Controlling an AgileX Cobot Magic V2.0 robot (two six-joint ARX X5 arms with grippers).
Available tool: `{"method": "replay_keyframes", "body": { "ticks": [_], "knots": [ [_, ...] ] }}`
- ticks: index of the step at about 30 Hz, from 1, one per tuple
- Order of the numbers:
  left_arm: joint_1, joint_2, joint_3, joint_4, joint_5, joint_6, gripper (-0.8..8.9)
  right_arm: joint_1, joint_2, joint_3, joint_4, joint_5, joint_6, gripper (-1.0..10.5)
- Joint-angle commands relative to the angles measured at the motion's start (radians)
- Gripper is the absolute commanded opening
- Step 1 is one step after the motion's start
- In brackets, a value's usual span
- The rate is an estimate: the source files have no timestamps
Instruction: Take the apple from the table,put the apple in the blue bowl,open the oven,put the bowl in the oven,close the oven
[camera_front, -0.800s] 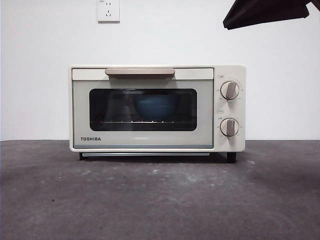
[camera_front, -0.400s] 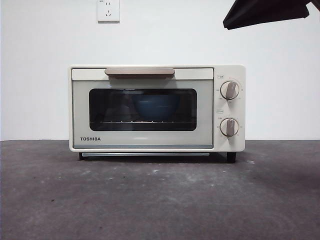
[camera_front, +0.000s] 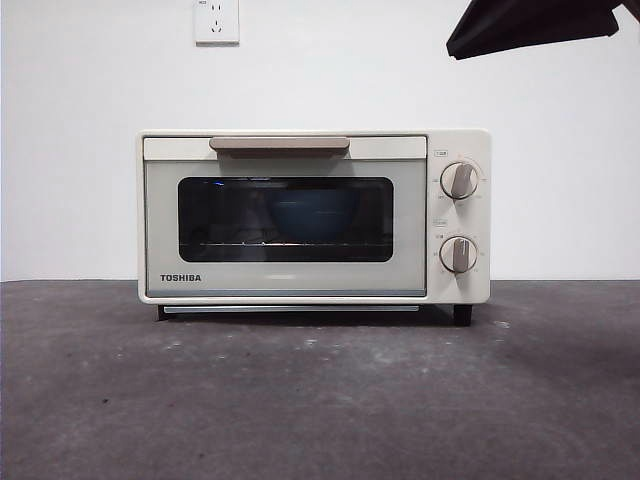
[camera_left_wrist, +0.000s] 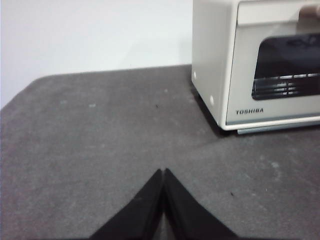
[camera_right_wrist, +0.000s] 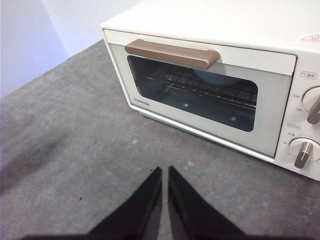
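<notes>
Oven (camera_front: 314, 215) sits at the tabletop (camera_front: 320, 400) centre, door shut flush, beige handle (camera_front: 280, 146) across the top of the door, two knobs (camera_front: 459, 181) stacked at its 3 o'clock side. Blue bowl (camera_front: 312, 215) is inside on the wire rack, visible through the dark window (camera_front: 286, 219). Apple: glass is too dark to tell, possibly in the bowl. Left pincer (camera_left_wrist: 163, 176) hangs above bare tabletop, jaws pressed together tip to tip, holding nothing; the oven is at roughly 2 o'clock of it, well apart. Right pincer (camera_right_wrist: 164, 174) hangs in front of the oven door, jaws nearly together with a thin slit between them, holding nothing; door and handle lie at its 12 o'clock, not touching. Front view shows only a black arm tip (camera_front: 535, 25) at the top corner. Wall socket (camera_front: 217, 20) above the oven.
</notes>
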Motion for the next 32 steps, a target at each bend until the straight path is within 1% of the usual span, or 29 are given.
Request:
{"method": "replay_keyframes", "body": {
  "ticks": [1,4,8,32],
  "knots": [
    [0.003,-0.003,-0.021,-0.004,-0.002,-0.010,0.08,0.009,0.006,0.002,0.010,0.003,-0.008,0.0],
    [0.003,-0.003,-0.024,-0.051,-0.002,-0.041,0.08,0.009,0.006,0.002,0.010,0.004,-0.008,0.0],
    [0.003,-0.003,-0.024,-0.047,-0.002,-0.095,0.08,0.009,0.006,0.002,0.010,0.003,-0.008,0.0],
    [0.003,-0.003,-0.024,-0.045,-0.002,-0.097,0.08,0.009,0.005,0.002,0.007,0.004,-0.009,0.0]
  ]
}}
